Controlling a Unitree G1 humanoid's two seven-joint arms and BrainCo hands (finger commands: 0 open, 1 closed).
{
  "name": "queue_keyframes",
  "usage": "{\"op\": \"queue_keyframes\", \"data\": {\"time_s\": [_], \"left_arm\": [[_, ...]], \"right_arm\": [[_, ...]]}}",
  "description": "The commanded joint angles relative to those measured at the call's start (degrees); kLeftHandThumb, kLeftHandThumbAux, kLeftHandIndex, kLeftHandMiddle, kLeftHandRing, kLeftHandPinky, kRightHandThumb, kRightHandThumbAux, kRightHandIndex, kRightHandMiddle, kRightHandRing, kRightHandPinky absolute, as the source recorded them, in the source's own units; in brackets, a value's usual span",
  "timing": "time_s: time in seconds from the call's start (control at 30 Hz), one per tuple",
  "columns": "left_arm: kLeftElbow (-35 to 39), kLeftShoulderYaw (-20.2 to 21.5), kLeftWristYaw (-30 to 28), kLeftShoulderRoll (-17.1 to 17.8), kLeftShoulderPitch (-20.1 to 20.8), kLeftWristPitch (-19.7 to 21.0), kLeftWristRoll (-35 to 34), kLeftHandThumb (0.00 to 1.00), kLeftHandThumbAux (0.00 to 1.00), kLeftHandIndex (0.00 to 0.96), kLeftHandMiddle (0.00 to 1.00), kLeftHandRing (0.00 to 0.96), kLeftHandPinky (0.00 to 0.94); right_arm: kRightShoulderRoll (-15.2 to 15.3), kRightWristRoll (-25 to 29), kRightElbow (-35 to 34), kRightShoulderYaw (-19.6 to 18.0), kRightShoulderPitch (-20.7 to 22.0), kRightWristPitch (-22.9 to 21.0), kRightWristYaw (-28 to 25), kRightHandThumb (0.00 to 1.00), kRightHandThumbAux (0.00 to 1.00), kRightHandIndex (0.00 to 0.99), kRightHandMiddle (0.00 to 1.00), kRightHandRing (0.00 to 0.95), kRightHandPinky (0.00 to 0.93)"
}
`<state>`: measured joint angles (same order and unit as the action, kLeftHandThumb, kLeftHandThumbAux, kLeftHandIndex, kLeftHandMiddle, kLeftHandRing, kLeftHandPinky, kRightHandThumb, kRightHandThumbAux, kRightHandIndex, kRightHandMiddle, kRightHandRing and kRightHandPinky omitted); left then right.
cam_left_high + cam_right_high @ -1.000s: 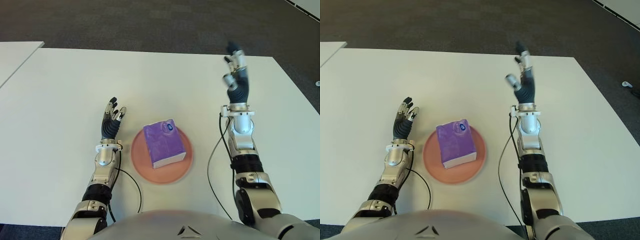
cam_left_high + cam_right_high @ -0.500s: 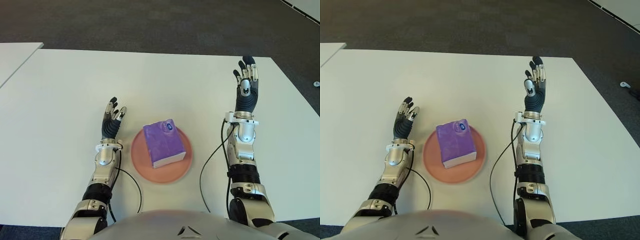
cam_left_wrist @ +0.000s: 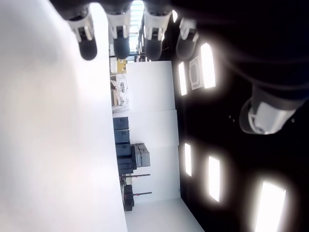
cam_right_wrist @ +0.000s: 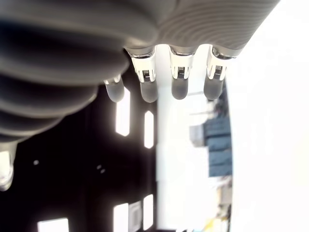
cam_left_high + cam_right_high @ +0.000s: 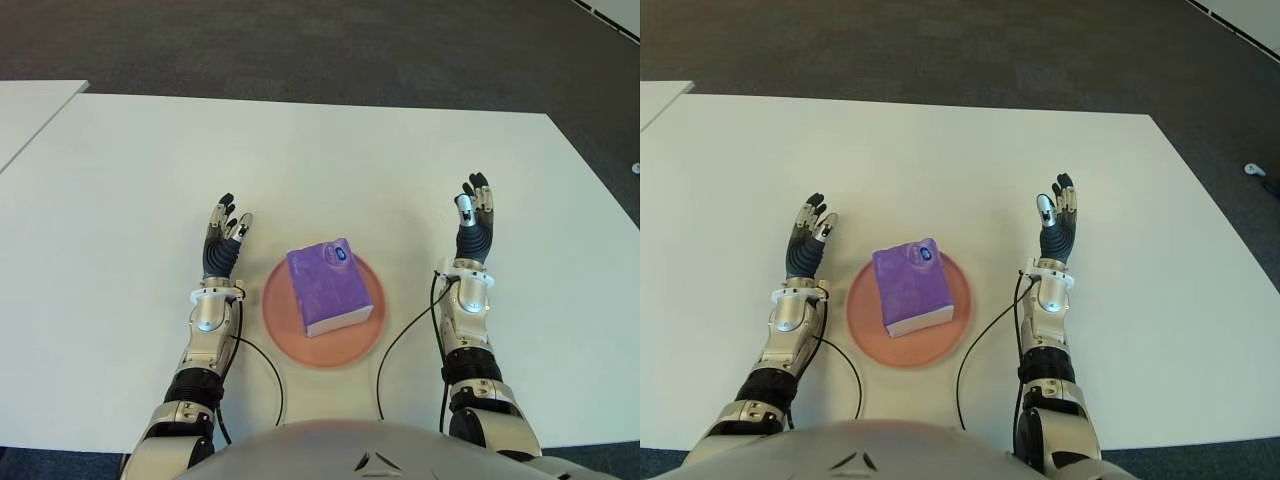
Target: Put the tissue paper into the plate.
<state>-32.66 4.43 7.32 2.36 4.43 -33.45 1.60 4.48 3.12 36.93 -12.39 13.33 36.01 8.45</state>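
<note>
On the white table (image 5: 320,150), near the robot's body, sits a round pink plate (image 5: 290,325) with a purple tissue paper pack (image 5: 328,286) lying flat inside it, a small blue mark near its far corner. The pack is slightly skewed and one edge reaches toward the plate's right rim.

To the left of the plate, just beside it, shows the left hand (image 5: 222,245), forearm stretched forward over the table, fingers extended and held close together, pointing away from the body. Its wrist view shows four straight fingertips (image 3: 87,48) with nothing between them; it holds nothing.

To the right of the plate, a little farther off than the left one, is the right hand (image 5: 474,222), forearm likewise running forward, palm turned inward toward the plate, fingers straight and pointing away. Its own wrist view shows fingertips (image 4: 179,87) lined up side by side, uncurled and empty. Black cables (image 5: 400,335) trail from both wrists back toward the torso.
</note>
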Motion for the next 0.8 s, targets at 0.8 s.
{"op": "queue_keyframes", "data": {"time_s": [0.8], "left_arm": [[0.1,-0.4,-0.7,0.1,-2.5,3.0,0.5,0.000,0.455,0.000,0.000,0.000,0.000]], "right_arm": [[2.7,-2.9,4.2,5.5,-8.4,-5.4,-10.4,0.000,0.522,0.000,0.000,0.000,0.000]]}}
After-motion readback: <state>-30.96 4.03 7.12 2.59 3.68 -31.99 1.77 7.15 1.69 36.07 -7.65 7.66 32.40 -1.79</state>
